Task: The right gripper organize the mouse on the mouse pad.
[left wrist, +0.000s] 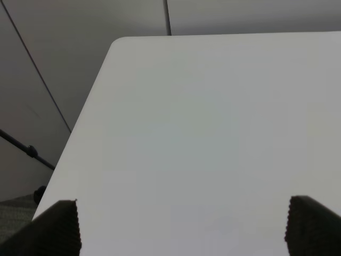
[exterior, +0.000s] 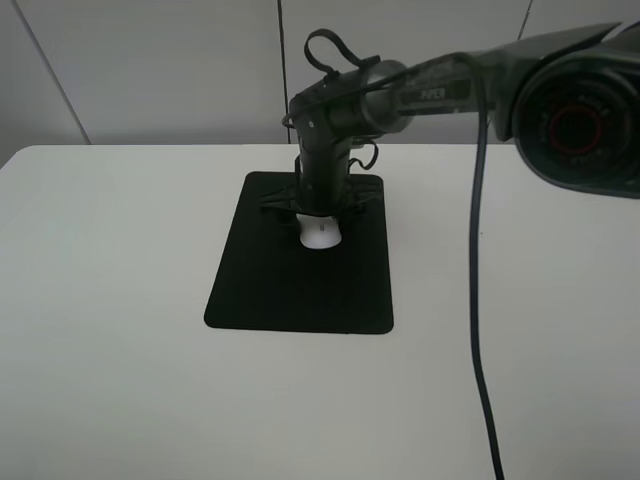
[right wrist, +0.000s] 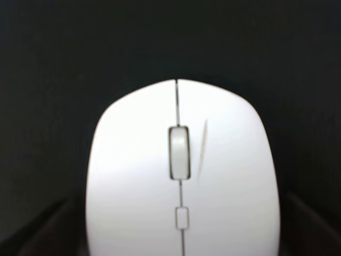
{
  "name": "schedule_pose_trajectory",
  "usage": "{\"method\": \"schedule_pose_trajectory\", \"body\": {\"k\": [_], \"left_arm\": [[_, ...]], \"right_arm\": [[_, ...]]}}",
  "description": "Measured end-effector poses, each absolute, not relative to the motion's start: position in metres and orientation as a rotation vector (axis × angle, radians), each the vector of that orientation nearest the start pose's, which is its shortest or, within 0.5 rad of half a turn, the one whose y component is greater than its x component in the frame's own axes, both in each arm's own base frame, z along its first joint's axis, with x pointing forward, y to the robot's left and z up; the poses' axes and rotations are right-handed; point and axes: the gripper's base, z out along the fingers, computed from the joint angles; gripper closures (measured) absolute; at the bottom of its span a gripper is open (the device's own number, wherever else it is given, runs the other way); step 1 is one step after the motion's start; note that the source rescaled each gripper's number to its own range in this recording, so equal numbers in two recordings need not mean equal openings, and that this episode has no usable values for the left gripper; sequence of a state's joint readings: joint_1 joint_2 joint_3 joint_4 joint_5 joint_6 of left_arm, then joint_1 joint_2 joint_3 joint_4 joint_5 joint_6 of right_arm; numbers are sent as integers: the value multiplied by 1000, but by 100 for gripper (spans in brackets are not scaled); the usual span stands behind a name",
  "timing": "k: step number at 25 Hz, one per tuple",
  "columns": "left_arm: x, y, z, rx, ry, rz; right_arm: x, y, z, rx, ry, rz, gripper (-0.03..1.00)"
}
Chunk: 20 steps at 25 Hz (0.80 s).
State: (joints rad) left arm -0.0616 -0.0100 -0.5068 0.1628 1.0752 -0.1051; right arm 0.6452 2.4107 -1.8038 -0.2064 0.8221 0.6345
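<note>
The white mouse [exterior: 322,238] with a grey scroll wheel lies on the upper middle of the black mouse pad [exterior: 290,290]. My right gripper [exterior: 320,222] reaches down from the back and stands right over the mouse's far end. In the right wrist view the mouse [right wrist: 181,170] fills the picture on the pad [right wrist: 53,64], and a dark finger [right wrist: 42,226] shows on each side of it, spread wide. I see no clear squeeze on the mouse. My left gripper [left wrist: 181,226] is open and empty over bare table.
The white table [exterior: 100,350] lies all around the pad. The right arm [exterior: 440,90] and its large black joint cross the upper right. A dark cable [exterior: 478,300] hangs down over the table's right side. Grey wall panels stand behind the table.
</note>
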Motion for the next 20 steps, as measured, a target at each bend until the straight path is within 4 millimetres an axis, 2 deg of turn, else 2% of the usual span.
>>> {"method": "schedule_pose_trajectory", "body": {"k": [3, 7, 10, 20], "left_arm": [[-8, 13, 279, -55, 2032, 90], [-8, 13, 279, -55, 2032, 90], [-8, 13, 279, -55, 2032, 90], [-8, 13, 279, -55, 2032, 90]], "right_arm": [[397, 281, 90, -192, 2851, 6, 3], [397, 281, 90, -192, 2852, 5, 2], [395, 281, 97, -181, 2859, 10, -1], [382, 270, 182, -253, 2831, 9, -3]]}}
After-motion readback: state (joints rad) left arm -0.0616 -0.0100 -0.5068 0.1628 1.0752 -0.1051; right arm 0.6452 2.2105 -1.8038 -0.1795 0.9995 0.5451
